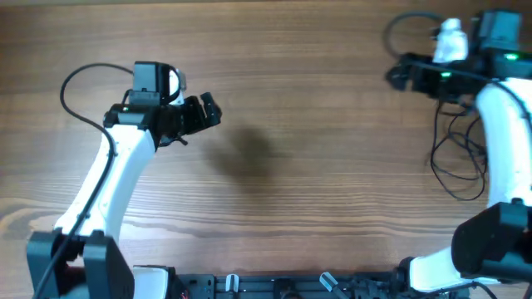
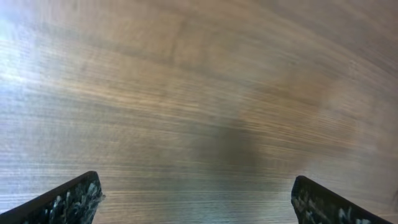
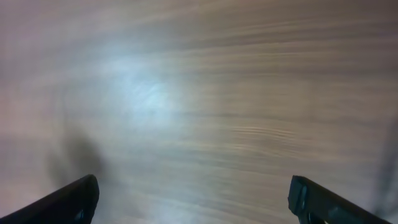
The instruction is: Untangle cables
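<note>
A wooden table (image 1: 316,100) carries thin dark cables (image 1: 435,164) near its right edge.

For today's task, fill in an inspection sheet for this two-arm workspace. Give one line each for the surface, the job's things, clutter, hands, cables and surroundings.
surface: wooden table, bare wood with a soft dark shadow near the middle
job's things: thin dark cords looped loosely together at the right side beside the right arm; plugs too small to tell
clutter: nothing seen
hands: left hand open over bare wood; right hand open over bare wood; neither touches the cords
cables: the arms' own black wires, one arching at the left arm, one at the right arm
surroundings: dark rail along the near edge
</note>
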### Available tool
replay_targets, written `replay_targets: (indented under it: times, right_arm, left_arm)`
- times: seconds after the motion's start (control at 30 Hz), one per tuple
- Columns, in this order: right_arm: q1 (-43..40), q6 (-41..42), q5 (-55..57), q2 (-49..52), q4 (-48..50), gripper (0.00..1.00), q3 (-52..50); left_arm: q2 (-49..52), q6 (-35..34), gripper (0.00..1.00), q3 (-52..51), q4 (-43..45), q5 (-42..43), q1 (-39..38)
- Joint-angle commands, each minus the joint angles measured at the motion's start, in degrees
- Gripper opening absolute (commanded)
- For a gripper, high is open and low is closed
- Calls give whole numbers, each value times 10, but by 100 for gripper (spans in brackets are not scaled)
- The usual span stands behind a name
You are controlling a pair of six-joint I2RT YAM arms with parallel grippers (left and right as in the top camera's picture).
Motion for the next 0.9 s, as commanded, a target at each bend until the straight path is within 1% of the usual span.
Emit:
replay_targets:
  times: [0.0,0.07,0.1,0.17,0.27,0.4,0.5,0.6,0.7,0.73,0.87]
  right_arm:
    - [69,-45,51,10,8,100,-7]
    - [95,-43,108,10,4,100,-7]
    - [103,-38,130,10,-3,100,-7]
    - [111,-10,158,10,-23,100,-7]
    - [111,18,159,10,-59,100,-7]
    - [111,33,159,5,-100,100,-9]
    - [111,34,159,-18,-95,100,-33]
    - [111,34,158,-73,-49,100,-93]
    - [111,26,142,-157,15,100,-175]
    - [111,23,135,-191,39,100,-205]
    - [111,22,129,-350,123,100,-313]
  left_arm:
    - [-7,9,100,6,-35,-179,-13]
    - [-7,-21,100,5,-77,-231,-6]
    - [-7,-33,100,6,-99,-234,1]
    - [-7,-41,100,5,-144,-219,17]
    - [-9,-41,100,5,-208,-179,43]
    - [-21,-35,100,5,-249,-154,61]
    - [-51,-14,100,-2,-252,-152,57]
    - [-115,-2,100,-35,-224,-152,46]
    - [-202,-2,100,-81,-184,-152,31]
    - [-247,-2,100,-102,-166,-150,23]
    - [-393,-7,100,-168,-124,-148,-5]
